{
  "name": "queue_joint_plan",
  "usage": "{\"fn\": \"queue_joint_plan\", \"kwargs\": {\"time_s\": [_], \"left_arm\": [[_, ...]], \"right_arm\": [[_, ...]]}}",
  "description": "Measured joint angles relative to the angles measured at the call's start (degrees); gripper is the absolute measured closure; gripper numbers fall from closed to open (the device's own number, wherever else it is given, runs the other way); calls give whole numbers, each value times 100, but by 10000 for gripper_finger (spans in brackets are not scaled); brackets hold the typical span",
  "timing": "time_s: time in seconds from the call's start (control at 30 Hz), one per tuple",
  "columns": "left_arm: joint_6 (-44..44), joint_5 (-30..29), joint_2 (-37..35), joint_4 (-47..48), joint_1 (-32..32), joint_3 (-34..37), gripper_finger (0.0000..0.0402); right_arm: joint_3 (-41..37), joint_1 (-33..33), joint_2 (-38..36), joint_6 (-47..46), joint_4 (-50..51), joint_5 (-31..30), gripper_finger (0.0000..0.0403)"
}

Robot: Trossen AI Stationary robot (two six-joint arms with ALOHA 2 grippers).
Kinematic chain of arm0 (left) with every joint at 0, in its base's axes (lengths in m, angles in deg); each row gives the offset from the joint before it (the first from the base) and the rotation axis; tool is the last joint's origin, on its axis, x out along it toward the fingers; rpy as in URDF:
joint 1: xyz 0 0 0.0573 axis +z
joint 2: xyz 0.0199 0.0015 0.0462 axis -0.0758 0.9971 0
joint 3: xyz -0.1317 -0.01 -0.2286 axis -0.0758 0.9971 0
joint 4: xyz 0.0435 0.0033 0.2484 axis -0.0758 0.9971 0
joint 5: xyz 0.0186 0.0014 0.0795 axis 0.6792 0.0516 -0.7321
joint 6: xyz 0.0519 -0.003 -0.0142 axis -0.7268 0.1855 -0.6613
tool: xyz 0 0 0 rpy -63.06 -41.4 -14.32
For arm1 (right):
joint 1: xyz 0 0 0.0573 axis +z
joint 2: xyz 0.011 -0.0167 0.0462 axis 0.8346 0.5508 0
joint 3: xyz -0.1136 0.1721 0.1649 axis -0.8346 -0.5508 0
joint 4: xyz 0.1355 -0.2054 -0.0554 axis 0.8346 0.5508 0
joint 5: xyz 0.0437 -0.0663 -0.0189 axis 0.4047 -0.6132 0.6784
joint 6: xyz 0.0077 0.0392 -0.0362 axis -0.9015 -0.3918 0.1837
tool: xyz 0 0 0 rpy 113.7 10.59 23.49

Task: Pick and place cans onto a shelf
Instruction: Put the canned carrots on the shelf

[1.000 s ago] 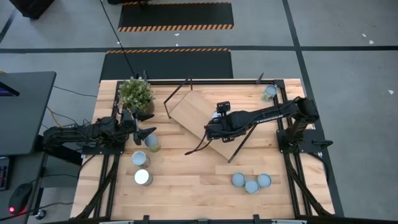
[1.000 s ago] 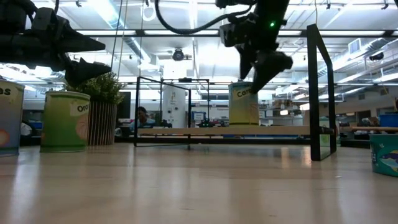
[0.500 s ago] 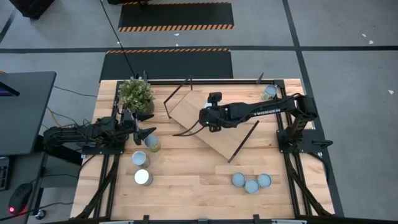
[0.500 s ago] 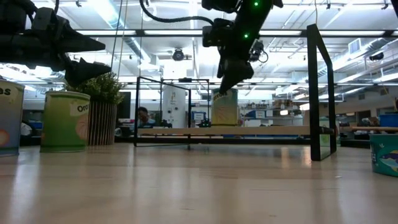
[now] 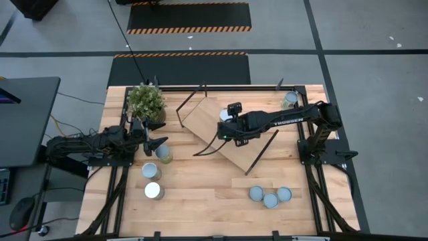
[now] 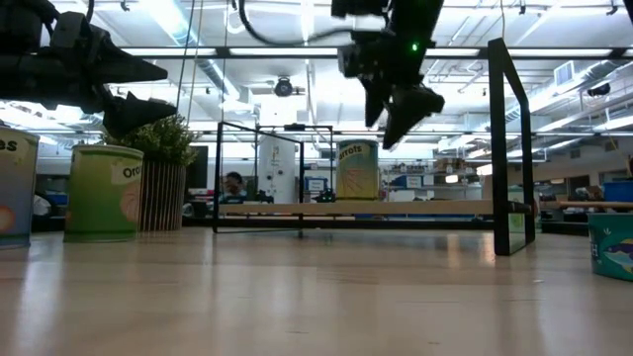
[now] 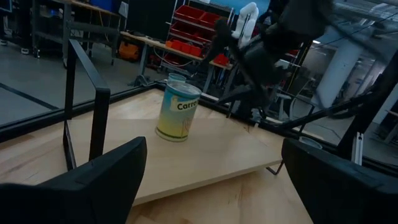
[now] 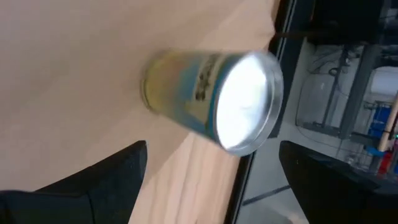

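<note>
While 1 yellow-labelled round tin [image 6: 358, 170] stands on the long light-wood shelf [image 5: 208, 120], 7 silvery-topped cans [image 5: 270, 197] sit on the tabletop. The right gripper [image 6: 394, 111] hangs above it, fingers apart and empty; the left gripper [image 5: 155, 145] hovers spread near 3 cans.

High view: overhead, straight down on the table [image 5: 200, 201]. Low view: tabletop level, facing the room. Wrist views: close behind each arm's fingers. All share the shelf [image 5: 210, 120] and its can [image 6: 358, 170].

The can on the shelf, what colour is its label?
Yellow-green and pale blue; the can shows best in the left wrist view.
</note>
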Motion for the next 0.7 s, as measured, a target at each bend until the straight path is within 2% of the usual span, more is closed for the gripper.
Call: {"fn": "queue_joint_plan", "kwargs": {"time_s": [0.2,0.47,0.57,0.7], "left_arm": [[0,-1,-1,0,0,0,24],[0,-1,-1,0,0,0,24],[0,1,0,21,0,-3,24],[0,3,0,46,0,-7,24]], "right_arm": [[-353,-371,2,725,-917,-144,30],[-401,-780,2,1615,-2079,-121,30],[-401,-863,2,1672,-2204,-34,30],[-390,-813,2,1472,-1895,-38,30]]}}
